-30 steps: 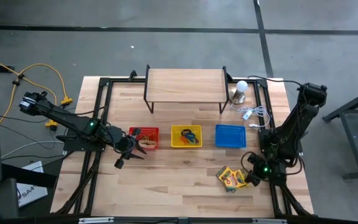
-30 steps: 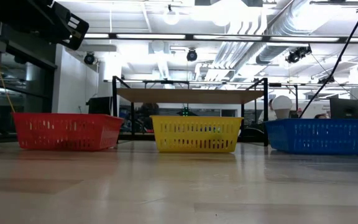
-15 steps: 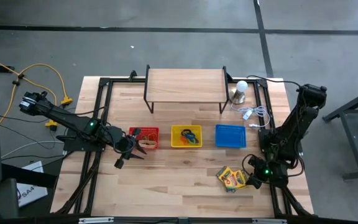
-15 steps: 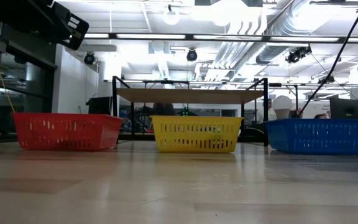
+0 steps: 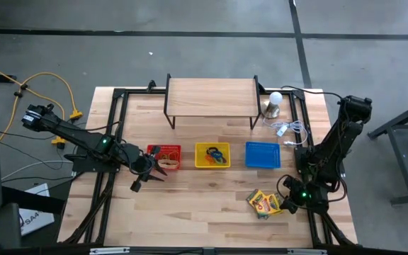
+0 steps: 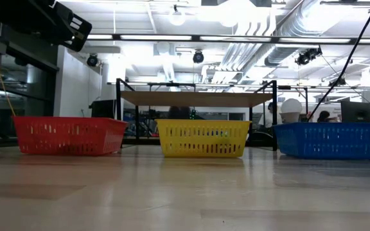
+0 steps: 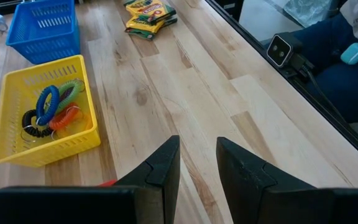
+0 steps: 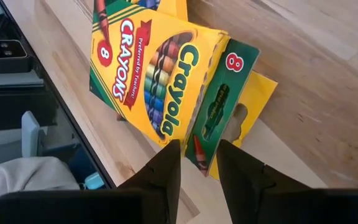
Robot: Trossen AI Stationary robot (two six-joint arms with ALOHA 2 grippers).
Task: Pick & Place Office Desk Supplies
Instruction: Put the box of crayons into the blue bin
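Note:
Several yellow-and-green crayon boxes (image 5: 264, 203) lie flat in a loose stack near the table's right front; they fill the right wrist view (image 8: 154, 68). My right gripper (image 5: 285, 200) hovers at the stack's right edge, fingers (image 8: 197, 155) part open and empty. My left gripper (image 5: 146, 178) is part open and empty just in front of the red basket (image 5: 164, 156), which holds rubber bands (image 5: 168, 161). The yellow basket (image 7: 17, 93) holds coloured rings (image 7: 51, 112). The blue basket (image 5: 263, 154) looks bare inside.
A wooden shelf on a black frame (image 5: 211, 99) stands behind the baskets. A white bulb (image 5: 275, 100) and a tangle of white wire (image 5: 289, 129) lie at the back right. A seated person (image 7: 340, 62) is beyond the table's near edge.

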